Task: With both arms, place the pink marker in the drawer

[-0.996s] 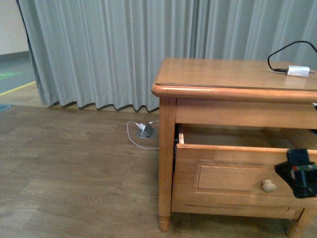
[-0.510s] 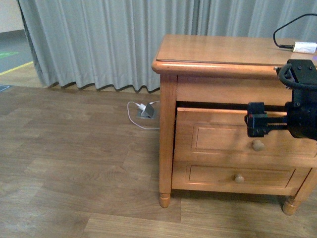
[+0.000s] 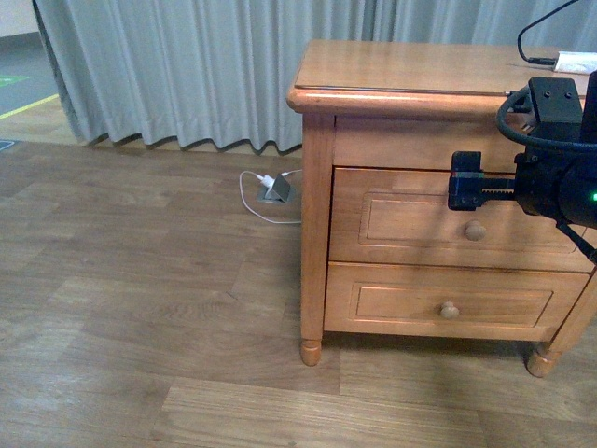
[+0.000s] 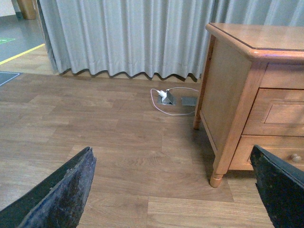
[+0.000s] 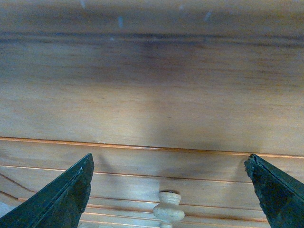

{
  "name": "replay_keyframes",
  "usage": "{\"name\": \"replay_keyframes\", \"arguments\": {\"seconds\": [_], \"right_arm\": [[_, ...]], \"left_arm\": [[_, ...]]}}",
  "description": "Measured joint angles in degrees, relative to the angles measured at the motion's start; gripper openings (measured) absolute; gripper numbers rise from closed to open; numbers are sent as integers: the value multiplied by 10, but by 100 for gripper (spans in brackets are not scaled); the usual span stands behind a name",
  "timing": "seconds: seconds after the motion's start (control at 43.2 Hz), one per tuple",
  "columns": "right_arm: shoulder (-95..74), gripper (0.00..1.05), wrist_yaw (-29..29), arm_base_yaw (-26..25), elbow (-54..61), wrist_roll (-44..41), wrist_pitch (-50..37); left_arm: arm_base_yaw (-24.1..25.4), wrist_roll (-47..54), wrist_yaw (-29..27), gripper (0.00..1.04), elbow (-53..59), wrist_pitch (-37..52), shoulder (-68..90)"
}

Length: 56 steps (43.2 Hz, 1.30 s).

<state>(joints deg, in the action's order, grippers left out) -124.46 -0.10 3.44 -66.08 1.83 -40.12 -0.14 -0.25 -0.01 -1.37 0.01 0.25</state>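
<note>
Grey pleated curtains [image 3: 187, 65] hang behind a wood-plank floor [image 3: 140, 308], and on that floor stands a honey-brown wooden nightstand [image 3: 312, 224] with two drawers. We see the upper light honey-brown wooden drawer [image 3: 410, 219], with its recessed panel and round wooden knob [image 3: 476, 230], sitting flush with the frame, and the lower drawer [image 3: 438, 301] beneath it closed too.

Our black right arm's gripper [image 5: 168, 161] faces the upper drawer front, just above the knob; in the right wrist view its two flat black fingers [image 5: 61, 199] stand spread wide, with the knob between them and nothing held. The left gripper [image 4: 171, 190] is likewise spread wide and empty, pointing at open floor, well apart from the nightstand, so the right arm is by far the nearer to the drawer.

A small white charger plug [image 3: 576, 62] with its black cable lies on the nightstand top, and a white cord with a grey floor socket [image 3: 276, 190] lies by the curtain.

The pink marker shows in none of our views; with the drawer shut, we judge it is probably inside, though we cannot confirm this.
</note>
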Motion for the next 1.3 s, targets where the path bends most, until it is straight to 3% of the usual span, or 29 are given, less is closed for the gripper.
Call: {"name": "replay_keyframes", "arguments": {"seconds": [0.232, 0.486, 0.695, 1.112, 1.297], "right_arm": [[15, 96, -16, -4, 22, -8, 1], [149, 96, -40, -20, 130, -19, 72], [395, 96, -85, -54, 203, 3, 237], [782, 96, -139, -88, 238, 65, 541], [824, 96, -129, -92, 242, 77, 572]], "left_arm": [[0, 0, 0, 99, 0, 0, 0], [0, 0, 0, 99, 0, 0, 0], [0, 0, 0, 99, 0, 0, 0], [0, 0, 0, 99, 0, 0, 0], [0, 0, 0, 99, 0, 0, 0]]}}
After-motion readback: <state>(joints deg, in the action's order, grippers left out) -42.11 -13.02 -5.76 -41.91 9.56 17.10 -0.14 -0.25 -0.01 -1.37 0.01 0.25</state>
